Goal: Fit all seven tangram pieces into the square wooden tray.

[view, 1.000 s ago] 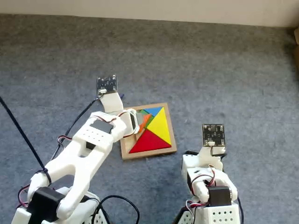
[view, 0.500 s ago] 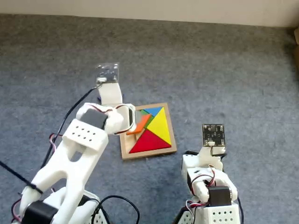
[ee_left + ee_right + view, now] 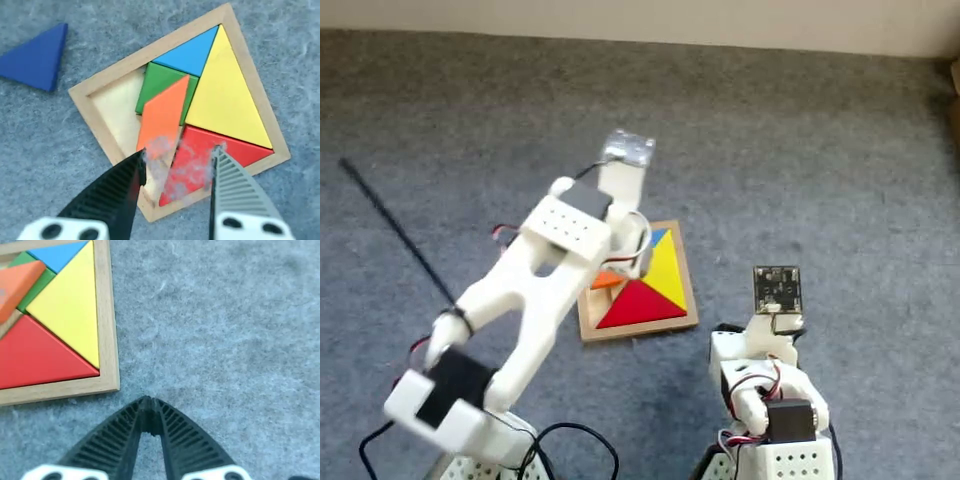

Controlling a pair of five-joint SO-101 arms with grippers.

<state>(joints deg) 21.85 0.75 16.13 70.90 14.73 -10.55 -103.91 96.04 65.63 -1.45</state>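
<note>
Left wrist view is showing the orange wooden parallelogram (image 3: 164,117) lying tilted over the green wooden square (image 3: 160,87) in the square wooden tray (image 3: 116,107). The left gripper (image 3: 179,152), hanging spread above, should be sliding it flat into the bare left hollow. Five pieces are sitting in one tray, with one dark blue triangle (image 3: 37,57) outside. The right gripper (image 3: 147,407) is waiting closed, near right.

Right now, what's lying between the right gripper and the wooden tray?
Bare grey carpet, nothing else. The right wrist view shows that strip running from the right gripper to the wooden tray at its near corner, with no piece on it.
</note>
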